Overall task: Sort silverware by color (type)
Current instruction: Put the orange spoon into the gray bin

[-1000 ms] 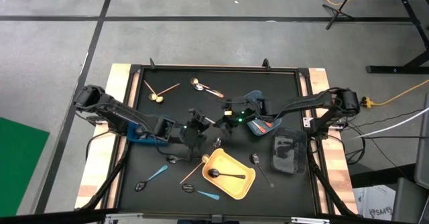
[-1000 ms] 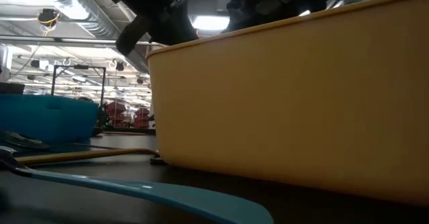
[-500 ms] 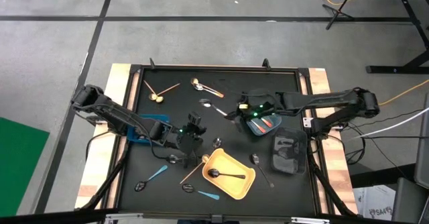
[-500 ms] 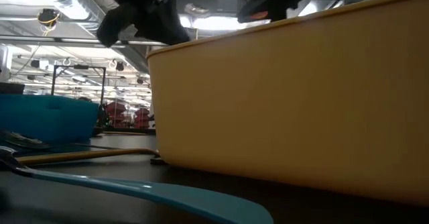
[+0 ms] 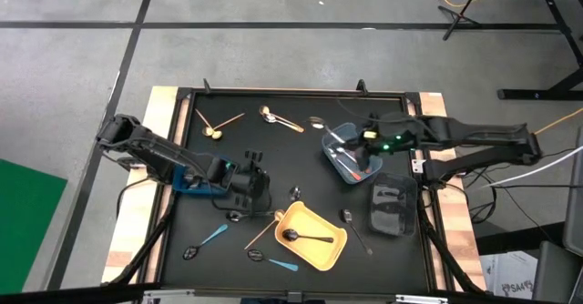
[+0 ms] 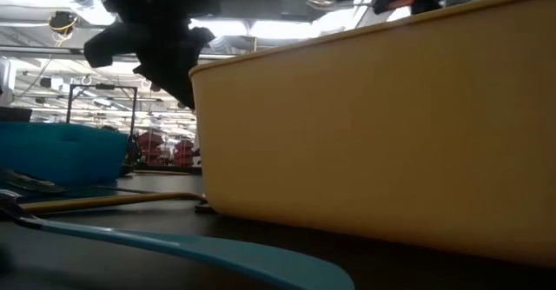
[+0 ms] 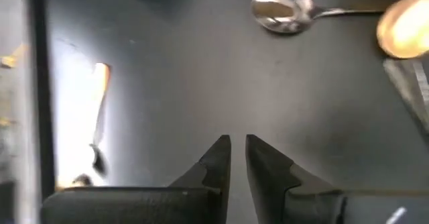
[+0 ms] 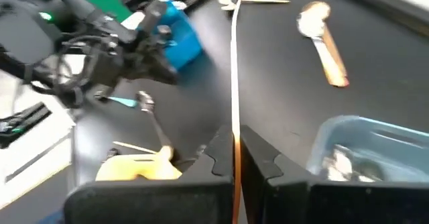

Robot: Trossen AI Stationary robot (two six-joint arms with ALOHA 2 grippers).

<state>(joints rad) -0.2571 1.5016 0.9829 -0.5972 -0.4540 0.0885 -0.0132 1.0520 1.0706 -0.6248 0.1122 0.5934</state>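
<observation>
While pinched shut on an orange spoon handle — right gripper, pale bin just ahead and below; risk: thin handle swivelling, dropping outside. Left gripper — barely parted, empty, silver spoon ahead.

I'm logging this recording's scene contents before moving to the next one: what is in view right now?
table: one, black top, wood edges
yellow bin: one, front middle, holds a black spoon
blue bin: one, left side, partly under the left arm
clear bluish bin: one, right of centre, orange-handled spoons inside
dark bin: one, front right
gold spoons: three, two far left and one beside the yellow bin
loose orange-handled spoons: two, far middle
light-blue-handled spoons: two, front left
left gripper: dark, low over the mat beside the blue bin
right gripper: dark, at the clear bin, fingers shut on a held orange-handled spoon
</observation>
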